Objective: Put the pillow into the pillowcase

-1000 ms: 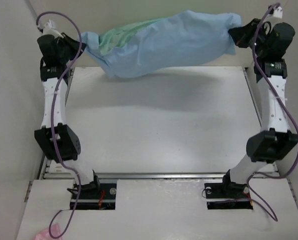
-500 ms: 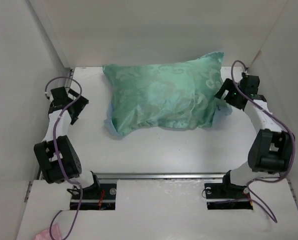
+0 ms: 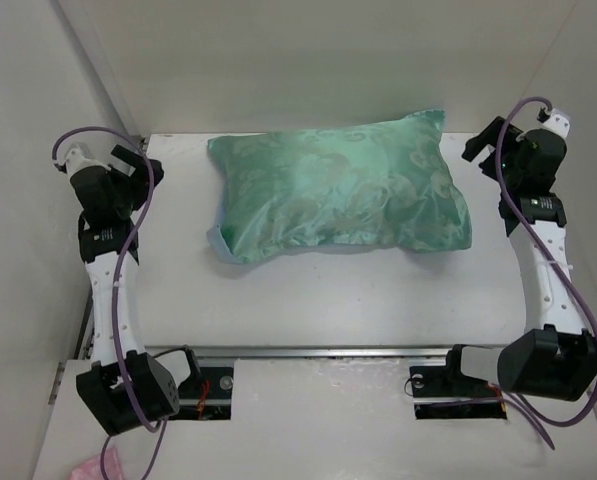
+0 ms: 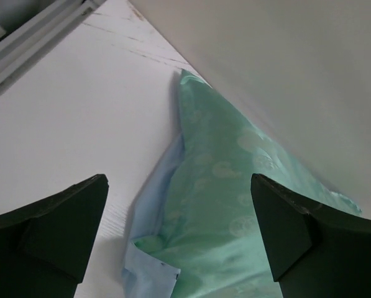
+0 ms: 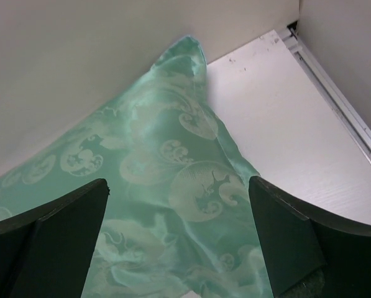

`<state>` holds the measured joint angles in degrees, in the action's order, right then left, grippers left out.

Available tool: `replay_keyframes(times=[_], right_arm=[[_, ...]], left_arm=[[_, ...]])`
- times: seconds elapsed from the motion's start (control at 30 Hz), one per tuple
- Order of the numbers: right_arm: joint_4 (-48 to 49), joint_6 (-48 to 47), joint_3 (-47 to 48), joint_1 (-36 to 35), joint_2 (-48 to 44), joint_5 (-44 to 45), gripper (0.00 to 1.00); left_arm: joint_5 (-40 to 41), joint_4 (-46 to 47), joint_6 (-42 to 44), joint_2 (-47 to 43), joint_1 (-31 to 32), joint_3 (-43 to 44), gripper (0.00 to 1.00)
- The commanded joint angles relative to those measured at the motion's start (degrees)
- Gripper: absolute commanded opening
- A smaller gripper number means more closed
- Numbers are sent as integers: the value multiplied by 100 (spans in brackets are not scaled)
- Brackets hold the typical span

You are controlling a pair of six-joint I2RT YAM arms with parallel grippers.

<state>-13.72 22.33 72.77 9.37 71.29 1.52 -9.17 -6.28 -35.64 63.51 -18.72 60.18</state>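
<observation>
The pillowcase point(image 3: 338, 195) lies plump and flat at the back of the table point(image 3: 328, 290). Its upper face is green patterned satin point(image 5: 160, 161). Thin light-blue cloth point(image 3: 216, 240) shows only along its left end, where a folded flap point(image 4: 149, 273) sticks out. The pillow is hidden; no white fabric shows. My left gripper point(image 3: 128, 165) hovers open to the left of that end point(image 4: 178, 180), holding nothing. My right gripper point(image 3: 488, 148) hovers open off the right end point(image 5: 178, 182), also holding nothing.
White walls close in the table at the back point(image 3: 318, 60), left point(image 3: 38, 200) and right point(image 3: 588, 120). A metal rail point(image 3: 318, 352) runs along the near edge by the arm bases. A pink scrap point(image 3: 83, 470) lies at the bottom left.
A second ago both grippers held the blue sack's ends up at the back. It now lies on the table green side up; both grippers have opened and drawn away.
</observation>
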Motion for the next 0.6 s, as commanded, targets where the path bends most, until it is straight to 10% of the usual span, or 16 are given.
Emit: replay_keyframes(times=[0.0,0.57], right_arm=[[88,44,-131,21,-141,-116,100],[133,509,-202,21,571,-1094,100]], left_arm=[[-568,610,408,-241,114,-155,100],[-561,23,524,1735,2698,-622,100]])
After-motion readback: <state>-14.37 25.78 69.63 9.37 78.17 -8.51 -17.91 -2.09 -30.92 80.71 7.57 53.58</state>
